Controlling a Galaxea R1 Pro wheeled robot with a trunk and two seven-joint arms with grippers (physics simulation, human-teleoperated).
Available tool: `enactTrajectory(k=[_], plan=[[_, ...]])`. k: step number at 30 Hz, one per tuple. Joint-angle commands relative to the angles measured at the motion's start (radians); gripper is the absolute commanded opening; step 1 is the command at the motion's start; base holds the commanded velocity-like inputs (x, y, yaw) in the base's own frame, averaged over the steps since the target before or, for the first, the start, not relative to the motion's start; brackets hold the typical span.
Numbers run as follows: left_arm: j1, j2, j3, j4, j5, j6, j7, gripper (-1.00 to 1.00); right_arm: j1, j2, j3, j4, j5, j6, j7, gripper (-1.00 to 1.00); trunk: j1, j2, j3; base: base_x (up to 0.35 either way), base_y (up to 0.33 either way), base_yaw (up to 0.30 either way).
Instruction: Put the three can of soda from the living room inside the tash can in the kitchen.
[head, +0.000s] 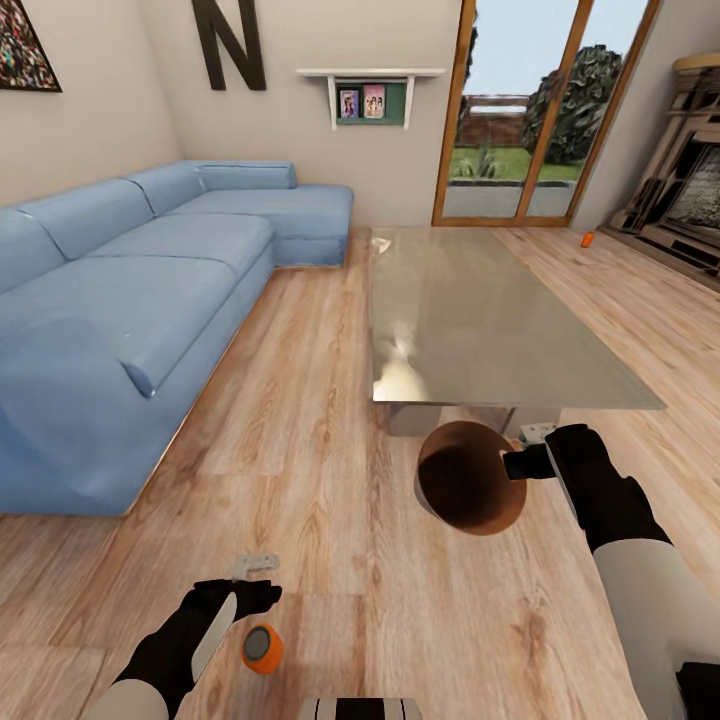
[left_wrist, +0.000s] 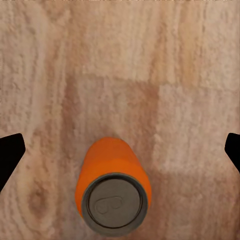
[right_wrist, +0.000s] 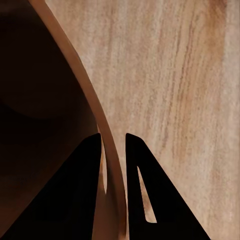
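Wooden floor (head: 300, 420) stretches between the blue sofa (head: 130, 300) and the glass tabletop (head: 480, 310), so this is the living room and the collecting step is in hand. Near the tabletop's near end hangs the tash can (head: 470, 478), brown inside, its rim pinched between the narrow-set fingers of the right pincer (right_wrist: 114, 142). The left pincer (left_wrist: 120, 150) hovers spread wide over an upright orange can of soda (head: 262, 648) on the floor, touching nothing. A second orange can (head: 587, 239) stands far off by the fireplace. Next, I judge, the left arm must drop, centre the can between its fingers and close.
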Motion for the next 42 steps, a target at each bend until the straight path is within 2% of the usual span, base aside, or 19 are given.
enactTrajectory(k=[1, 12, 26, 42], plan=[[0.0, 0.0, 0.0, 0.0, 0.0, 0.0, 0.0, 1.0, 0.0, 0.0, 0.0, 0.0, -0.016, 0.002, 0.003, -1.0, 0.0, 0.0, 0.0, 0.003, 0.0, 0.0], [0.0, 0.0, 0.0, 0.0, 0.0, 0.0, -0.001, 1.0, 0.0, -0.002, -0.001, 0.0, -0.016, 0.002, 0.003, -1.0, 0.0, 0.0, 0.0, 0.0, 0.0, 0.0], [0.0, 0.0, 0.0, -0.001, 0.0, 0.0, -0.001, 1.0, 0.0, -0.004, -0.002, 0.018, -0.016, 0.002, 0.003, -1.0, 0.0, 0.0, 0.0, -0.136, 0.0, 0.0], [-0.001, 0.0, 0.001, 0.0, 0.002, 0.001, -0.002, 1.0, -0.001, 0.0, 0.0, 0.029, -0.016, 0.002, 0.003, -1.0, 0.007, -0.004, -0.062, -0.004, 0.0, 0.0]])
